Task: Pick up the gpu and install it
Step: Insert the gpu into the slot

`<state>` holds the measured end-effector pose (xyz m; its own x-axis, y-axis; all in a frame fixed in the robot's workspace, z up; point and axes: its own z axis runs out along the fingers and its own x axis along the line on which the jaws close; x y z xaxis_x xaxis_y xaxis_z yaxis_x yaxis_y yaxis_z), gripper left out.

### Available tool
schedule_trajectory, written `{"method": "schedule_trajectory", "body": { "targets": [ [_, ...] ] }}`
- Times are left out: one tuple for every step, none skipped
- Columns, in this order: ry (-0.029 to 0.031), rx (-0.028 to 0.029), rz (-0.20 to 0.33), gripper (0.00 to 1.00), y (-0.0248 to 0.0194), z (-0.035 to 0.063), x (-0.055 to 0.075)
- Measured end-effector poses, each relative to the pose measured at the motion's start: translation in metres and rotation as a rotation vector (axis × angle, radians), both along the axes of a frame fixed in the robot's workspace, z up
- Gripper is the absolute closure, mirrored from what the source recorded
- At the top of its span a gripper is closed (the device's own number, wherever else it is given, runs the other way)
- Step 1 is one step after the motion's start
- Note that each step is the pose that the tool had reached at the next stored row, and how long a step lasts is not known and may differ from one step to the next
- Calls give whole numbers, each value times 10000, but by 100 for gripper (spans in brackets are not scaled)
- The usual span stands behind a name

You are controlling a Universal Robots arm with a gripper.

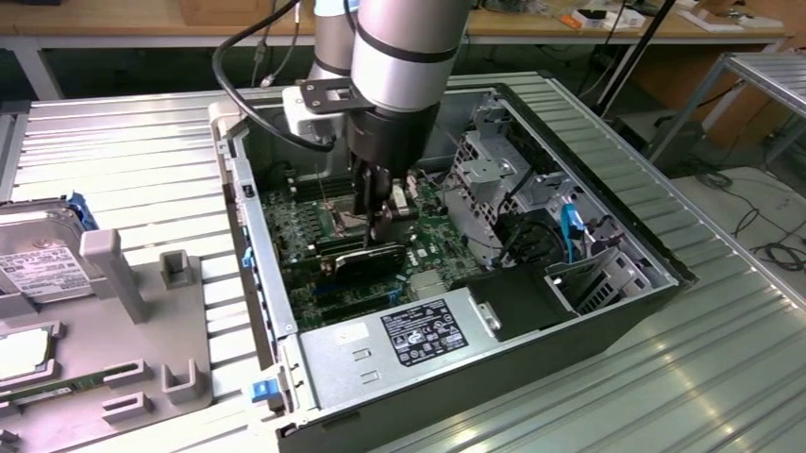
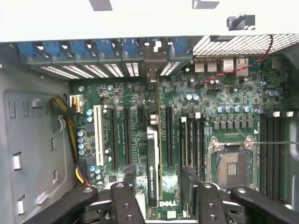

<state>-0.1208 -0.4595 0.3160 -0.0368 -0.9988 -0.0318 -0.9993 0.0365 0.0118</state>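
Installation appears largely done: thin dark-green gpu card [image 2: 153,163] stands edge-up in a green motherboard [image 2: 224,102] slot inside the open black computer case [image 1: 655,255], black claw [image 2: 159,196] spread open astride it, gripping nothing.

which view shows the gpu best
The wrist view: the gpu is seen edge-on from straight above, standing upright on the motherboard, between the open fingers. In the exterior view the gpu appears as a dark card inside the case, its upper edge partly behind the gripper.
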Motion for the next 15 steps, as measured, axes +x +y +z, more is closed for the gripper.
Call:
{"method": "schedule_trajectory", "body": {
  "targets": [
    [0,25,-2,48,0,0,0],
    [0,52,-3,48,0,0,0],
    [1,74,-4,48,0,0,0],
    [0,101,-5,49,0,0,0],
    [1,124,-7,49,0,1,0],
    [0,166,-10,56,-1,0,0],
    [0,195,-11,62,0,0,0],
    [0,215,-13,68,0,0,0],
    [0,241,-15,74,-1,0,0],
    [0,264,-16,80,-1,0,0],
    [0,289,-18,80,-1,0,0],
    [0,312,-18,80,-1,0,0],
    [0,338,-20,89,-1,0,0],
    [0,364,-22,89,-1,0,0],
    [-1,388,-23,89,-1,0,0]
  ]
}}
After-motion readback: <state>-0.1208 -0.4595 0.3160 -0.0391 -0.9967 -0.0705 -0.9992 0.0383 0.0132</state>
